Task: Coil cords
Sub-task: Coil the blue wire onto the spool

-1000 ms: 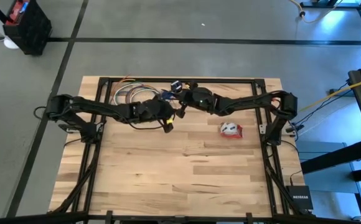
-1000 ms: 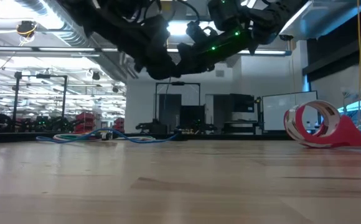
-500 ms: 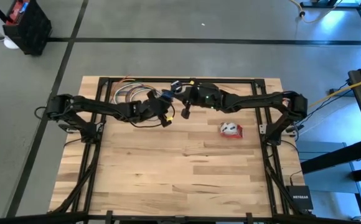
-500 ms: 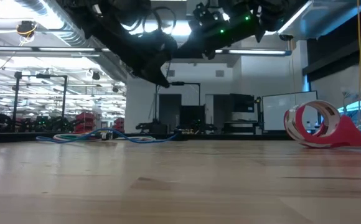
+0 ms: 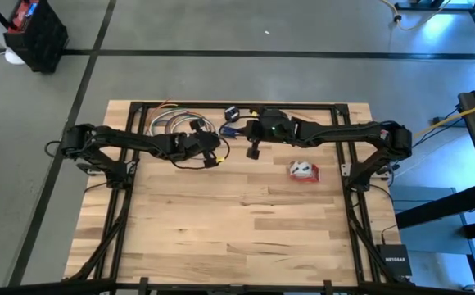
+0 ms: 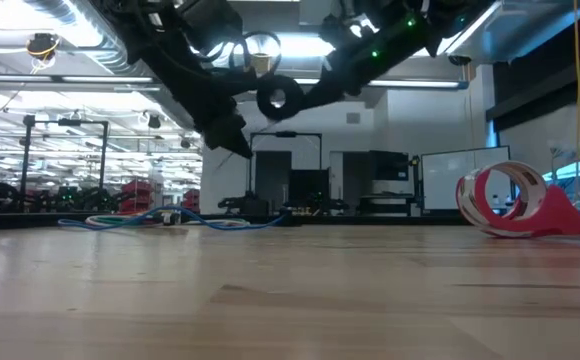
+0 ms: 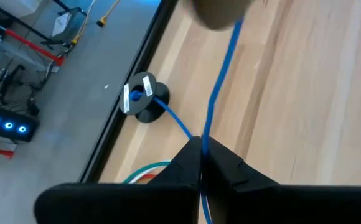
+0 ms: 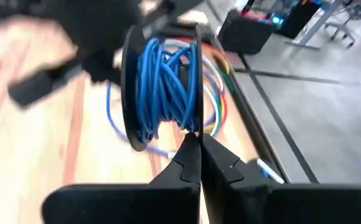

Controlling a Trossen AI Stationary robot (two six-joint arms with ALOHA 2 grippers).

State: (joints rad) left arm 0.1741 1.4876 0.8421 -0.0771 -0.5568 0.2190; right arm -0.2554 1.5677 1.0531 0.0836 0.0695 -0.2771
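The thin blue cord point(image 7: 221, 81), limp and light, runs taut above the table's far edge between the left gripper point(image 7: 201, 148), pinching it, and the spool point(image 8: 162, 93) in the right gripper's point(image 8: 194, 140) closed jaws, so it is probably best gripped near the spool.

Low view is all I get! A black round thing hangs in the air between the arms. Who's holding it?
Observer: It's a spool. The right fingers are shut on its edge.
Operator: Is anything on it?
Observer: Yes, blue cord is wound round its middle in many loops.
Operator: What's the other arm doing?
Observer: The left fingers are shut on a free stretch of that cord.
Operator: Where does the cord go?
Observer: One strand runs down to a small black puck that lies on the table, near its edge.
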